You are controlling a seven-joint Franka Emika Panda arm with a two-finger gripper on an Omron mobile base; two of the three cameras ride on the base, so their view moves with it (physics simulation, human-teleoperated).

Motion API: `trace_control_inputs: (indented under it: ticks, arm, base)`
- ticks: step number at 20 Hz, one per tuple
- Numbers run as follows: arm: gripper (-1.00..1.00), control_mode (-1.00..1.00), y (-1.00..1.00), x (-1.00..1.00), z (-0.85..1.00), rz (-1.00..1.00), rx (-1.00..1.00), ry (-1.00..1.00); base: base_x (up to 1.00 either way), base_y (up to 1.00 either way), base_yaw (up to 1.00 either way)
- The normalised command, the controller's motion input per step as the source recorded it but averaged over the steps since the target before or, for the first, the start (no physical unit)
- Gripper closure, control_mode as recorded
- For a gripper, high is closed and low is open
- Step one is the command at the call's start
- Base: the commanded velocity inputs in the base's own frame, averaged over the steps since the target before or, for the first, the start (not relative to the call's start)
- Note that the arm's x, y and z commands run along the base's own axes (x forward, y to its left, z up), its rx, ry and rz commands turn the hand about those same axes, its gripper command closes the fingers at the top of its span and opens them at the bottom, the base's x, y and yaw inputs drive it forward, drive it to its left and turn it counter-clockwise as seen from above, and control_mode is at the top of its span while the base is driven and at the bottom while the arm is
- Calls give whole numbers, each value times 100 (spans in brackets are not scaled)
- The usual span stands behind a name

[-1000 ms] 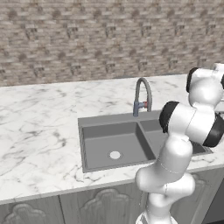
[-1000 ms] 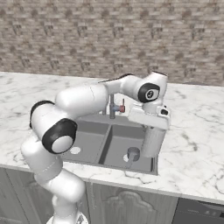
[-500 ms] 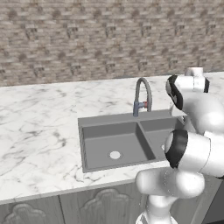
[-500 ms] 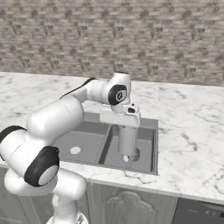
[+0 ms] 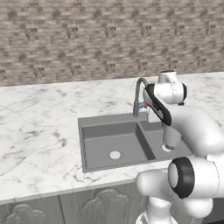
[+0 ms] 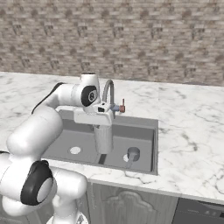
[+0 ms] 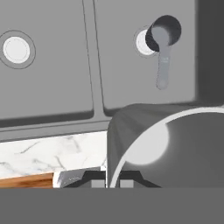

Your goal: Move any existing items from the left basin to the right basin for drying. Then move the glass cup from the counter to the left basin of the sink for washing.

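One tall grey translucent tumbler [image 6: 103, 139] hangs clamped in the gripper [image 6: 101, 126] above the dark double sink [image 6: 146, 127]; one small grey glass [image 6: 133, 154] sits in the right basin [image 6: 142, 144].

Brick wall [image 5: 87, 39] behind, grey carved cabinet doors [image 6: 131, 205] below

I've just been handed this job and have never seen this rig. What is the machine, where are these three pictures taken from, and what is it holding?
The machine is a white robot arm with a two-finger gripper, on a base that can drive. Two pictures come from cameras on that base, behind the arm to its left and right. The third looks down from the hand itself.

Below it, a dark double sink with a curved faucet is set into the white marble counter.

The gripper holds the glass cup, a tall grey tumbler, hanging near the divider. A small glass stands in the right basin by the drain. The left basin shows just its drain.
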Motion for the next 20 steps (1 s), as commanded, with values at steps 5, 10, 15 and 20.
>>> trace_control_inputs:
  ticks: [5, 10, 15, 20]
  arm:
    - [100, -100, 88, 3, 0, 1, -2, 0]
    - [100, -100, 84, 16, 0, 2, -1, 0]
    - [100, -100, 70, 35, -5, 2, 0, 2]
    - [100, -100, 58, 49, -14, 2, 0, 2]
  base:
    - [0, 0, 0]
    - [0, 0, 0]
    - [0, 0, 0]
    - [0, 0, 0]
